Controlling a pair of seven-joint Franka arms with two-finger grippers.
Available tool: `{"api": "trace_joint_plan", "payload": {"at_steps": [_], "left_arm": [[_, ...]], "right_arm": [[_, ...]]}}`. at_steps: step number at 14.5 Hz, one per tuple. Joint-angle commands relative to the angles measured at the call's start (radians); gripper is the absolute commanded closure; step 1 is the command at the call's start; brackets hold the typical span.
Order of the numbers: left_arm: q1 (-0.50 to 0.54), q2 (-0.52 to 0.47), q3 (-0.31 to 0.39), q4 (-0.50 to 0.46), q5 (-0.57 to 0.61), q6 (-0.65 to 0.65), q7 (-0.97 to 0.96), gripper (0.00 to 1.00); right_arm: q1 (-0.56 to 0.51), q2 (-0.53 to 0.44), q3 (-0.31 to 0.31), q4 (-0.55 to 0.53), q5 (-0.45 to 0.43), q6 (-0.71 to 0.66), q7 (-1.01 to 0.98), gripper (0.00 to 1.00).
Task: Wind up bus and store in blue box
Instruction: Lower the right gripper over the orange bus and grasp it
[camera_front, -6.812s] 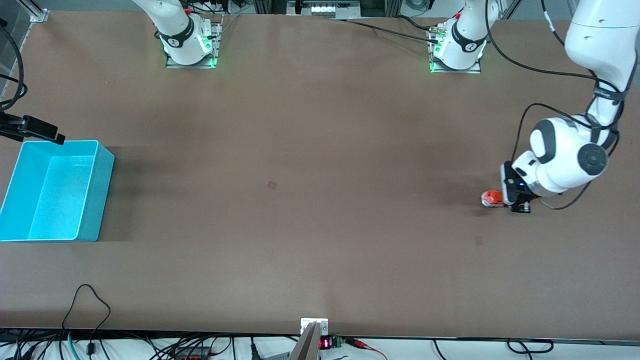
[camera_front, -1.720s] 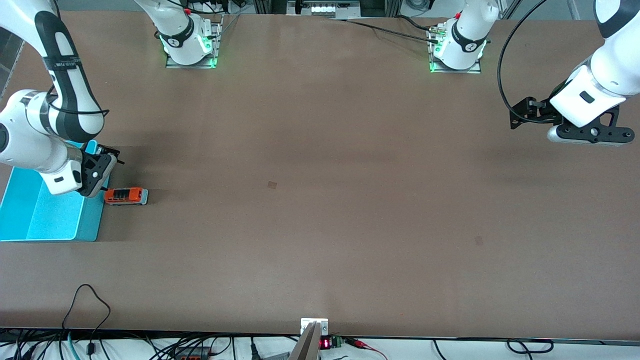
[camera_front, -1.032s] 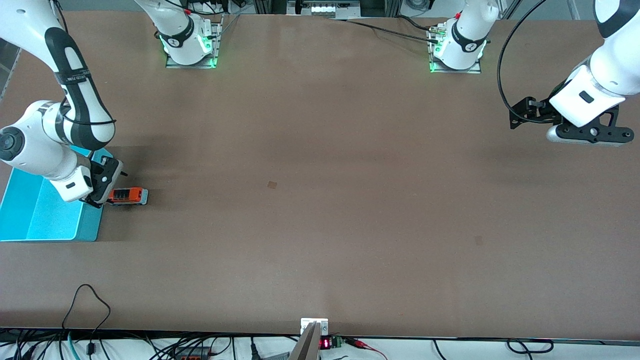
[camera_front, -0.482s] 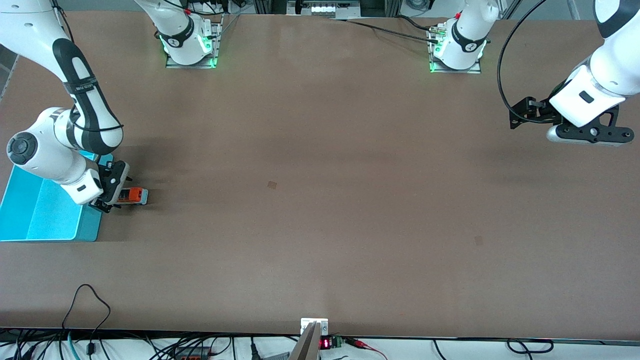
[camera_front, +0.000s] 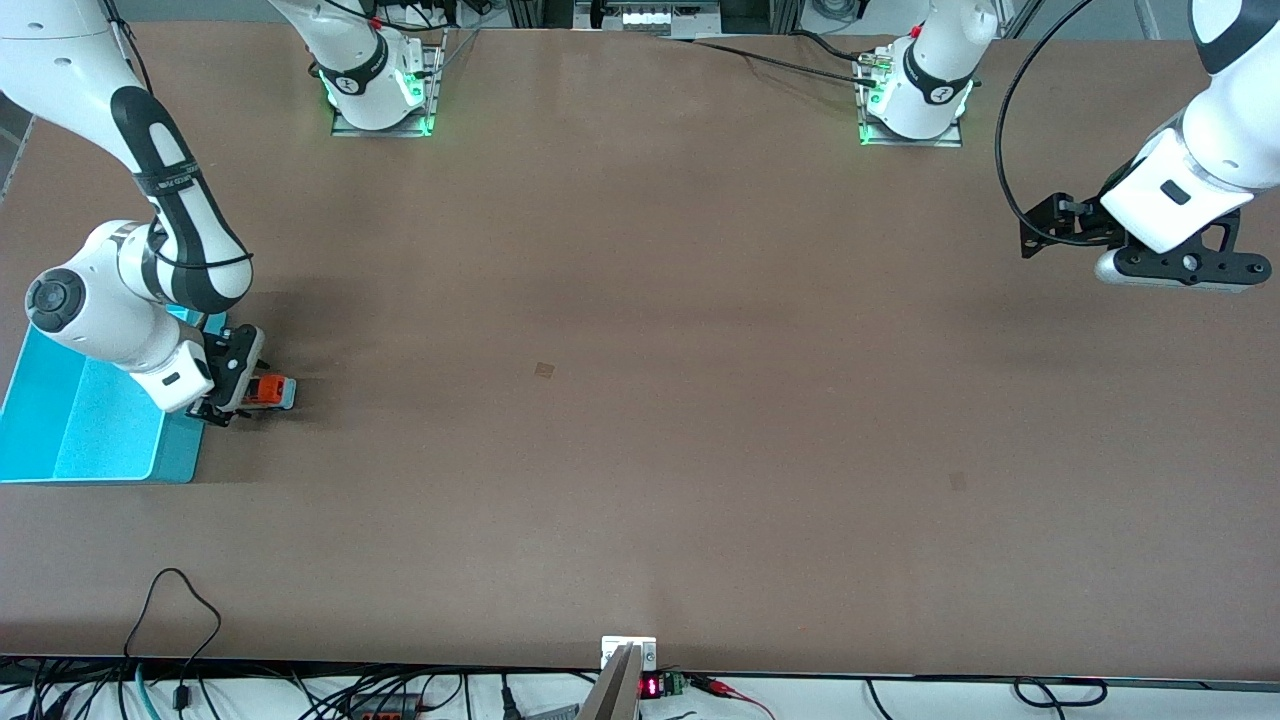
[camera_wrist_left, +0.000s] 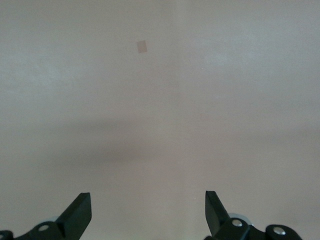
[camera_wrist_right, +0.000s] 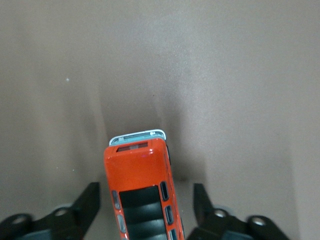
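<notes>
The small orange bus stands on the table right beside the light-blue box, at the right arm's end. My right gripper is low over the bus's end nearest the box. In the right wrist view the bus lies between my right gripper's open fingers, which stand apart from its sides. My left gripper hangs open and empty above the table at the left arm's end; its wrist view shows the left gripper over bare table. The left arm waits.
The two arm bases stand along the table's edge farthest from the front camera. A small pale mark lies on the table's middle. Cables hang at the table's nearest edge.
The bus went from the left arm's end to beside the box. The left arm rose and stays. My right gripper came down from over the box's wall to straddle the bus.
</notes>
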Motion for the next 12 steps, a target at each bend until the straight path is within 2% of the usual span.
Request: {"api": "trace_joint_plan", "payload": {"at_steps": [1, 3, 5, 7, 9, 12], "left_arm": [[0.001, -0.006, -0.003, 0.015, 0.001, -0.008, -0.008, 0.00], [-0.001, 0.002, -0.003, 0.029, 0.001, -0.006, -0.008, 0.00], [-0.001, 0.002, -0.003, 0.029, 0.001, -0.006, -0.008, 0.00], [0.001, 0.002, -0.003, 0.029, 0.000, -0.007, -0.008, 0.00], [0.002, 0.002, -0.003, 0.029, 0.001, -0.009, -0.008, 0.00], [0.002, 0.002, -0.003, 0.029, 0.000, -0.009, -0.008, 0.00]], "right_arm": [[-0.022, 0.009, 0.020, 0.003, -0.014, 0.015, -0.016, 0.63], [-0.022, 0.011, 0.020, 0.003, -0.013, 0.015, -0.016, 0.84], [-0.021, 0.011, 0.020, 0.003, -0.011, 0.014, 0.000, 0.98], [-0.013, -0.002, 0.020, 0.004, -0.008, 0.009, 0.036, 1.00], [0.002, -0.037, 0.037, 0.020, 0.018, -0.012, 0.177, 1.00], [0.027, -0.080, 0.063, 0.102, 0.058, -0.171, 0.415, 1.00]]}}
